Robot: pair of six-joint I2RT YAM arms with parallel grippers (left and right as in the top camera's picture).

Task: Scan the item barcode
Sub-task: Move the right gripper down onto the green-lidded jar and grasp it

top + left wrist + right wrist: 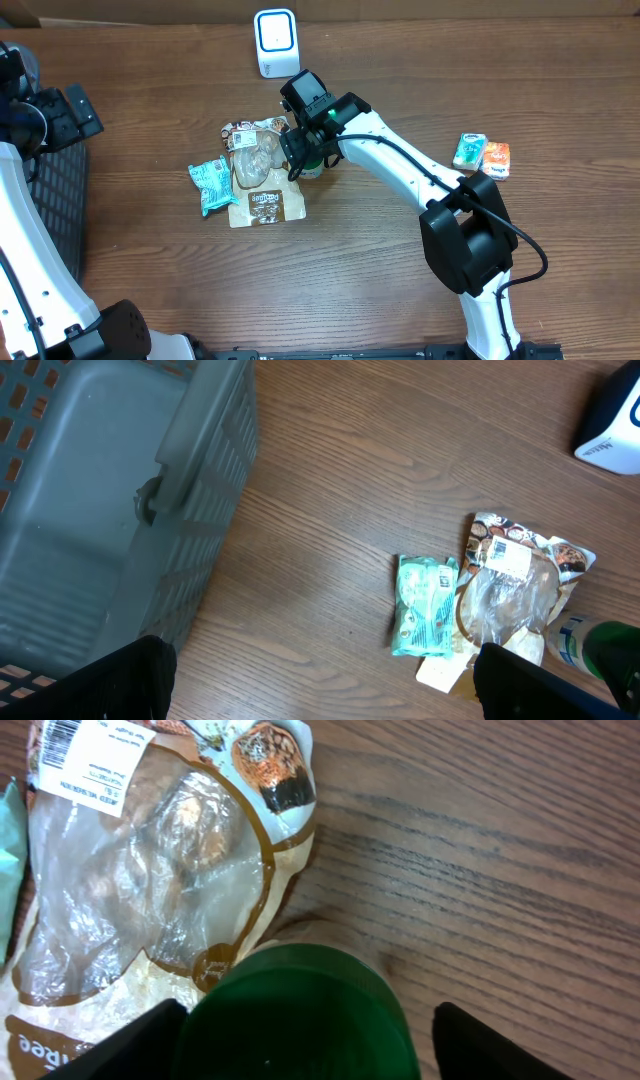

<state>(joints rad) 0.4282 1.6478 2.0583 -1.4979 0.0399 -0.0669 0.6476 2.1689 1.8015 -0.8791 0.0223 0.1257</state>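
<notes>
A bottle with a dark green cap [300, 1020] stands on the wooden table against the right edge of a clear and brown snack bag [260, 185]. My right gripper [310, 1045] hangs directly over it, jaws open and straddling the cap: the left finger [140, 1045] is right beside the cap and the right finger [500, 1045] stands clear of it. In the left wrist view the bottle [590, 645] shows at the lower right. The white and blue scanner [274, 42] stands at the back of the table. Open and holding nothing, my left gripper [320, 695] hovers at the far left.
A teal packet [210, 186] lies left of the snack bag, which carries a white barcode label [95, 765]. A grey slatted basket [100, 510] sits at the table's left edge. Two small packets, green [469, 152] and orange [496, 159], lie at the right.
</notes>
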